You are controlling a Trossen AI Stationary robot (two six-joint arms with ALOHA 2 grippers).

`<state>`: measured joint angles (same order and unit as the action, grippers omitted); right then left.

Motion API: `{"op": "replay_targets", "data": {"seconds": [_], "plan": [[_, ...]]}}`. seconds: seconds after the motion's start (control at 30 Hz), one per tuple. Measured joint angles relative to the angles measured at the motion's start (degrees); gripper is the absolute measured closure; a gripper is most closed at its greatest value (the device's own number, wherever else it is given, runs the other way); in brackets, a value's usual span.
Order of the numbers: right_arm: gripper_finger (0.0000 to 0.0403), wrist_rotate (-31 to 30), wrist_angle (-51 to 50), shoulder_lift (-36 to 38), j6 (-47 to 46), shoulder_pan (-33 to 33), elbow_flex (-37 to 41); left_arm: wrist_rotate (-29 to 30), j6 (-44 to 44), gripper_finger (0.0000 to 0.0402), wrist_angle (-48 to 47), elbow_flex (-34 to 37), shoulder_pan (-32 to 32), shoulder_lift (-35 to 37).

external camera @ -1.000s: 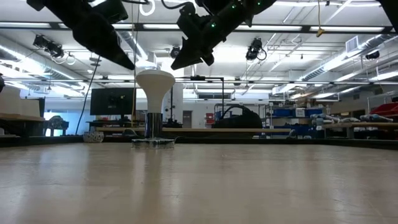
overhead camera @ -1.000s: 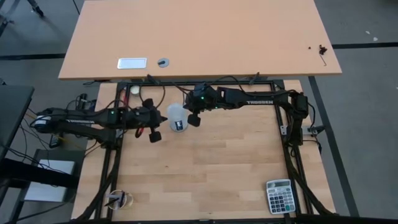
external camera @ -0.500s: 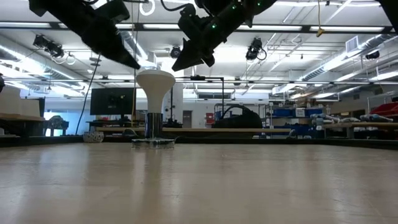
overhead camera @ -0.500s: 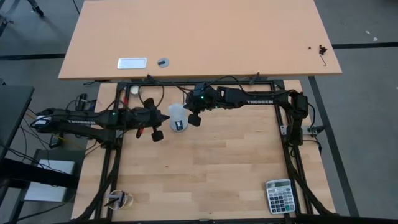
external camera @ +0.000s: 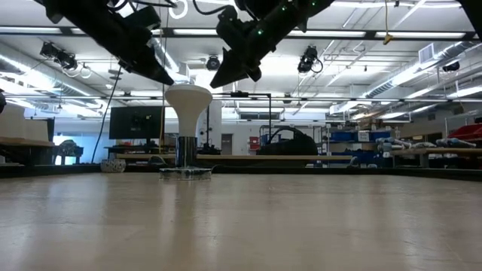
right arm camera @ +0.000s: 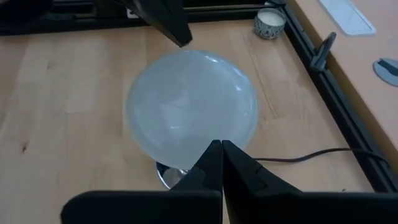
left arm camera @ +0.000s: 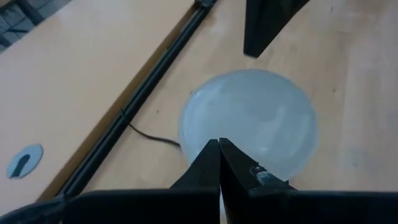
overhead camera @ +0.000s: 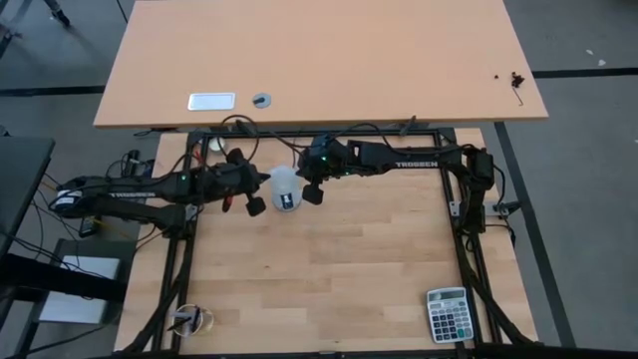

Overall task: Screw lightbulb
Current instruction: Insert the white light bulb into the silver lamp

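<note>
The small white cone-shaped lightbulb (overhead camera: 285, 187) stands upright between 2 closed grippers, left gripper (overhead camera: 254, 205) and right gripper (overhead camera: 312, 193); a grey calculator (overhead camera: 448, 314) lies well apart.

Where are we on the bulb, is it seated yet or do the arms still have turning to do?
Done, by the look of it: the lightbulb stands upright in its socket base, held by neither arm. In hand: nothing. The left pincer and right pincer hover shut on either side of it, above its face. Left: I cannot tell whether the thread is tight, so a final twist may remain.
</note>
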<state>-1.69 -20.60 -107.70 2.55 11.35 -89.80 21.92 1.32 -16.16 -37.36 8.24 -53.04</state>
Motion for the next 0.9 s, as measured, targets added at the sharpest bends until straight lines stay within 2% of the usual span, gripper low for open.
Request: {"op": "replay_targets", "data": {"seconds": [0.13,0.37,0.6,0.9], "plan": [[0.0394,0.0,0.1,0.0,0.0,0.2,0.0,-2.0,0.0,0.0402,0.1,-0.1,0.9,-1.4],[0.0394,-0.2,-0.1,0.0,0.0,0.3,0.0,-2.0,1.0,0.0402,2.7,-0.5,0.8,-3.6],[0.0394,-0.2,0.0,0.0,0.0,0.3,0.0,-2.7,2.8,0.0402,2.2,-4.6,1.1,-3.9],[0.0394,-0.2,0.0,0.0,0.0,0.3,0.0,-2.0,1.6,0.0402,1.7,-4.8,1.2,-8.9]]}}
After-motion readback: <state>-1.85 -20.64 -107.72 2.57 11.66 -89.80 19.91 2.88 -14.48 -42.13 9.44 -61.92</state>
